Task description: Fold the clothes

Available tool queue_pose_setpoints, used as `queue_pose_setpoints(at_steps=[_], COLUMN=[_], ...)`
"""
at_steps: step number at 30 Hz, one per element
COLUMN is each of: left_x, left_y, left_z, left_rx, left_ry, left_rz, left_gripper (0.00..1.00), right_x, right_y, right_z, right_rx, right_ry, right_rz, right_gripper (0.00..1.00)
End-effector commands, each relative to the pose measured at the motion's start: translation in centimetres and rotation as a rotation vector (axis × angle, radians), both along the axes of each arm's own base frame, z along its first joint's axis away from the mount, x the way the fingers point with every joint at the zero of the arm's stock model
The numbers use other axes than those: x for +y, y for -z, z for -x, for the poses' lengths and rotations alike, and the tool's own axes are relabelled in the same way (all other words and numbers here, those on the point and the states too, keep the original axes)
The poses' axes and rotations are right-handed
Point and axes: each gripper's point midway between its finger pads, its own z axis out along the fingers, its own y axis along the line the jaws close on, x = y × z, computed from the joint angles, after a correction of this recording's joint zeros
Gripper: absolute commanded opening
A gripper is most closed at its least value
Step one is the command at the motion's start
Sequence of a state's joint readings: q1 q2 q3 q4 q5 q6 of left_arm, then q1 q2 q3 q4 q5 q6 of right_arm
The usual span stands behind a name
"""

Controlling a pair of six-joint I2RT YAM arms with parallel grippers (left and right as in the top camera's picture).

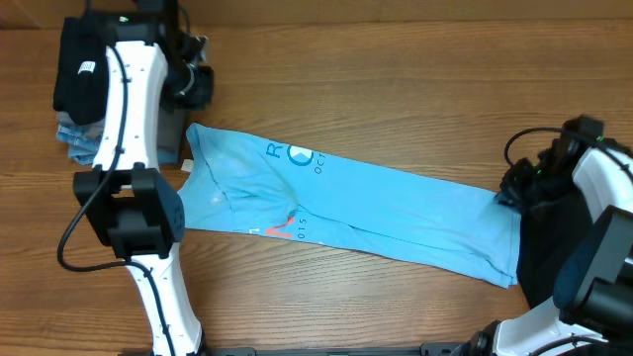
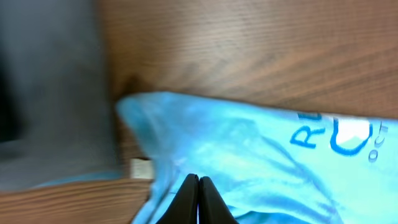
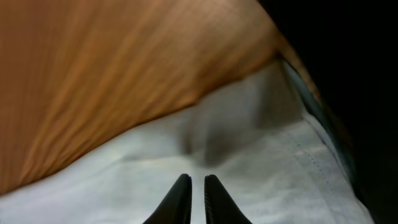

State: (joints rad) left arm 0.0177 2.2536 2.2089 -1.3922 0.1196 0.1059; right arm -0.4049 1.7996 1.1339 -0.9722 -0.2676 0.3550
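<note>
Wood surface: blue T-shirt lies as a long strip, cross-folds prob. left to do; left hand clenched, right hand can't tell.

1 sky-blue T-shirt. 1 black garment at T-shirt's right end. 1 folded black garment beyond T-shirt's left end, atop 1 bluish pile. 2 robot arms: left arm, right arm. 1 table.
</note>
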Motion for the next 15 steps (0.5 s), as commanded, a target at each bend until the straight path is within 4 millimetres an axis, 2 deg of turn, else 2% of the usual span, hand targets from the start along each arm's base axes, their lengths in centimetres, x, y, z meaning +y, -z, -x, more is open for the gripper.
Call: queue_pose_setpoints(at_steps=[1, 2, 7, 12, 15], left_x=[-1.5, -1.2, 2.2, 5.1, 6.7], left_y=[3.9, 6.0, 10.7, 14.0, 15.4], left_z=[2.2, 2.8, 4.3, 6.4, 7.7], left_rx=[0.107, 0.136, 0.179, 0.220, 0.244], left_ry=[0.048, 0.022, -0.110, -0.216, -0.307], left_rz=[0.029, 0.015, -0.129, -0.201, -0.215], left_gripper=[0.04, 0.04, 0.04, 0.04, 0.04], right_x=[0.1, 0.0, -1.1, -2.1, -2.6], right_y=[2.1, 3.0, 5.2, 6.0, 5.9], right_z=[1.2, 1.4, 1.7, 1.8, 0.3], right_rx=[0.054, 0.057, 0.037, 0.024, -0.038], right_ry=[0.134, 0.176, 0.256, 0.261, 0.265], right_rz=[0.008, 0.023, 0.097, 0.157, 0.170], right_gripper=[0.10, 0.10, 0.08, 0.07, 0.07])
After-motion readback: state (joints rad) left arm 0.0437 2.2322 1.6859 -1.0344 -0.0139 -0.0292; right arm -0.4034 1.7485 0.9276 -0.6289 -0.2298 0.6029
